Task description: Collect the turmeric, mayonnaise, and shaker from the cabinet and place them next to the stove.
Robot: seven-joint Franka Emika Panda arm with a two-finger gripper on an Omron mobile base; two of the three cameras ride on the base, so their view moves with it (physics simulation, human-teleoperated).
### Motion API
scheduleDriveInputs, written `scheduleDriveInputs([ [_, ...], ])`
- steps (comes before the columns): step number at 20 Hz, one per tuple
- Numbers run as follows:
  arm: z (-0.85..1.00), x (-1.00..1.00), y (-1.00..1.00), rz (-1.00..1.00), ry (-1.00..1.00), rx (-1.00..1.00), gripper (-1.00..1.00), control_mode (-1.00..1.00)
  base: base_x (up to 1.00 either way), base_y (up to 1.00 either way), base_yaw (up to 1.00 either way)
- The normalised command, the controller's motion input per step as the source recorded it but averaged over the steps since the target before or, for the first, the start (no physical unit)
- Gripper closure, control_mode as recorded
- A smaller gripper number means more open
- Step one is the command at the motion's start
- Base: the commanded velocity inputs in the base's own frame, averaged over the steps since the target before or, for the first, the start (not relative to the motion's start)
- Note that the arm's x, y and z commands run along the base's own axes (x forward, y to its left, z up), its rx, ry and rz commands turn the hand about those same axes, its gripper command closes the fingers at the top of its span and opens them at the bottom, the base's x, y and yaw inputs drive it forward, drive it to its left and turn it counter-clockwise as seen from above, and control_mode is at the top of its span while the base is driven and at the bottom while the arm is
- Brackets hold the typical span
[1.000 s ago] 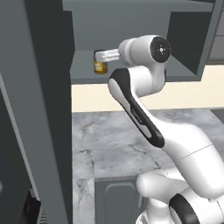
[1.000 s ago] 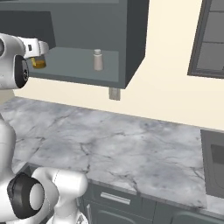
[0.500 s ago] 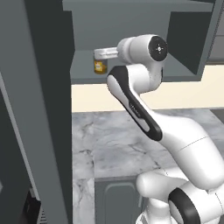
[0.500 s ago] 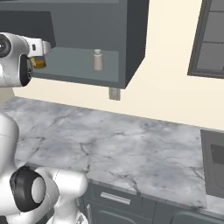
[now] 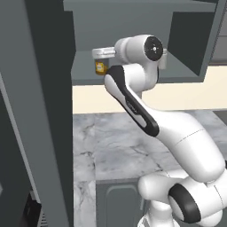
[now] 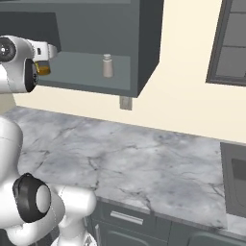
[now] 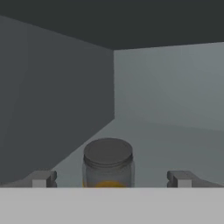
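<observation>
I have the arm reaching up into the open cabinet [image 6: 144, 43], and room is tight on one side. In the left base view the side of a tall cabinet stands close to the arm's left, its edge running down past the shelf front. In the hand view the cabinet's side wall [image 7: 52, 96] closes in on the left and meets the back wall [image 7: 170, 83] at a corner just behind the turmeric [image 7: 108, 164]; to the right of the jar the grey shelf [image 7: 175, 144] lies bare and open. In the right base view the shelf stretches from the hand toward the shaker [image 6: 107, 66], which stands upright well apart from the turmeric, nearer the cabinet's far end. Below, the marble desk [image 6: 144, 158] runs wide and bare to the stove [image 6: 234, 178] at the right edge.

The claw [image 7: 111, 178] stands fully apart, its two fingertips [image 7: 43, 178] well out to either side of the turmeric. The jar sits upright on the shelf between them, a little left of centre, touching neither tip as far as I can see. The claw holds nothing. From the left base view the turmeric [image 5: 101, 67] shows just below the tip of the hand, near the shelf's front edge.
</observation>
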Motion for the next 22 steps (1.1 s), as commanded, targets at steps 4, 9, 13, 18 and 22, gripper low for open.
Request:
scheduleDriveInputs([
  [4,-0.09,0.15,0.09,0.00,0.00,0.00,-1.00,-1.00,0.00,0.00,0.00],
  [9,-0.20,0.15,0.11,0.00,0.00,0.00,-1.00,-1.00,0.00,0.00,0.00],
  [13,-0.18,0.14,0.08,0.00,0.00,0.00,-1.00,-1.00,0.00,0.00,0.00],
  [18,-0.03,0.14,0.02,0.00,0.00,0.00,-1.00,-1.00,0.00,0.00,0.00],
  [22,0.00,0.06,0.00,0.00,0.00,0.00,-1.00,-1.00,0.00,0.00,0.00],
])
